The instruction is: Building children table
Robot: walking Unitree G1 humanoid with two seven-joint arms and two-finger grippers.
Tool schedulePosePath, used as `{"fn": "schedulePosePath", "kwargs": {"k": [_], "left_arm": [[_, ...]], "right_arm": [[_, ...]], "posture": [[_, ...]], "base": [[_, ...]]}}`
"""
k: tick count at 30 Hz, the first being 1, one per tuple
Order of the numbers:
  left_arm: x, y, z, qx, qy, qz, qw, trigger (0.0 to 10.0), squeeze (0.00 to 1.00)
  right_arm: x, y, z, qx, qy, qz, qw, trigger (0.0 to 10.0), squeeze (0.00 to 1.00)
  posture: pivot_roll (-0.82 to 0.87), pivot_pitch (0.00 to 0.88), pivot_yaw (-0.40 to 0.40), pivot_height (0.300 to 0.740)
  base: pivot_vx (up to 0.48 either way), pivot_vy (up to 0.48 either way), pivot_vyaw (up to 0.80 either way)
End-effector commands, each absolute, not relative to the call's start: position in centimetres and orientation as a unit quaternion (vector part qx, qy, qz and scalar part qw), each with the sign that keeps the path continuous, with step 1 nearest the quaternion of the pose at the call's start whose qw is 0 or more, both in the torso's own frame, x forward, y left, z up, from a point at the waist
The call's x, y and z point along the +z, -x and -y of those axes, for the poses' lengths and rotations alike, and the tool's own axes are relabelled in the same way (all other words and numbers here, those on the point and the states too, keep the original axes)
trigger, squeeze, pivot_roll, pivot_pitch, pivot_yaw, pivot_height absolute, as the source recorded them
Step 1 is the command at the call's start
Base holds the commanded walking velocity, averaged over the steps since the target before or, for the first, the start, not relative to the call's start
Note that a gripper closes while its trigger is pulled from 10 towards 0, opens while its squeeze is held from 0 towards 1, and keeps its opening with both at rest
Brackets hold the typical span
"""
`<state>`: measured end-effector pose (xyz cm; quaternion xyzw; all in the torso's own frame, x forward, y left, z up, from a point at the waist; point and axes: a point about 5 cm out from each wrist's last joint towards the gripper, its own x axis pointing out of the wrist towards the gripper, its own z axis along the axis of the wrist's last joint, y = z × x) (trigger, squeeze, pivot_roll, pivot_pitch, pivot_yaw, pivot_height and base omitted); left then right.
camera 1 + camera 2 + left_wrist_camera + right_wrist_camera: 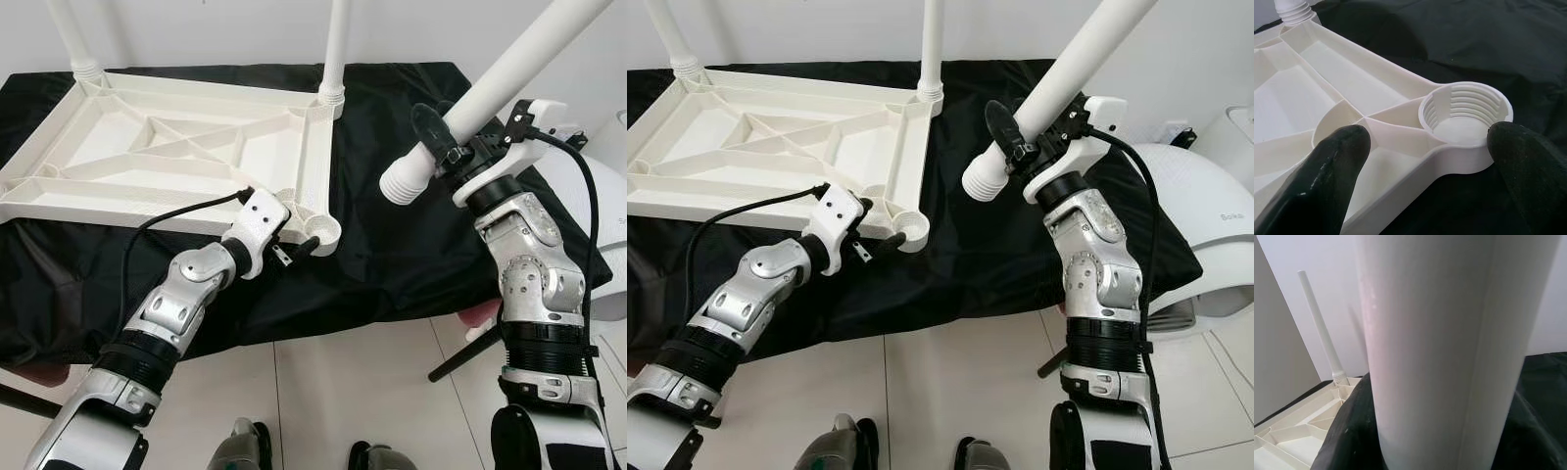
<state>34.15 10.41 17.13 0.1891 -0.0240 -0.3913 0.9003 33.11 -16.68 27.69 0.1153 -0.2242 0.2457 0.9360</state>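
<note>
The left arm reaches forward and low, its left claw (300, 247) spread wide, one black finger on each side of the empty threaded corner socket (1465, 113) of the upturned white ribbed plastic table panel (186, 147), which lies on the black cloth-covered tabletop (411, 264). Two white legs already stand screwed into the panel's far corners. The right arm is bent upright, its right claw (443, 137) clenched around a long white plastic table leg (490, 93), held tilted above the cloth with its threaded end pointing down toward the socket, well apart from it.

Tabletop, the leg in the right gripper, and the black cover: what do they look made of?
Tabletop: looks like moulded white plastic, matte, judging by the ribbed underside and the moulded threads in the corner socket. Leg held in the right gripper: probably the same smooth white plastic, with a ridged threaded end. Black cover: thin woven fabric, going by its wrinkles and slight sheen.
</note>
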Motion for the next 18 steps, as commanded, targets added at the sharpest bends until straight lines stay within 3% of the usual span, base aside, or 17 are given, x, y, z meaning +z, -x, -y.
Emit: {"fn": "schedulePosePath", "kwargs": {"k": [1,18], "left_arm": [[16.6,-34.0,-10.5,-0.421,-0.204,0.010,0.884,10.0,0.00],[15.5,-35.8,-12.4,-0.396,-0.295,-0.033,0.869,10.0,0.00]], "right_arm": [[28.1,-32.7,16.8,0.248,-0.113,0.233,0.934,10.0,0.00],[28.6,-32.2,16.9,0.246,-0.114,0.242,0.932,10.0,0.00]], "posture": [[0.00,0.139,-0.007,0.740],[-0.01,0.127,0.011,0.740]], "base": [[0.000,0.000,0.00],[0.000,0.000,0.00]]}}
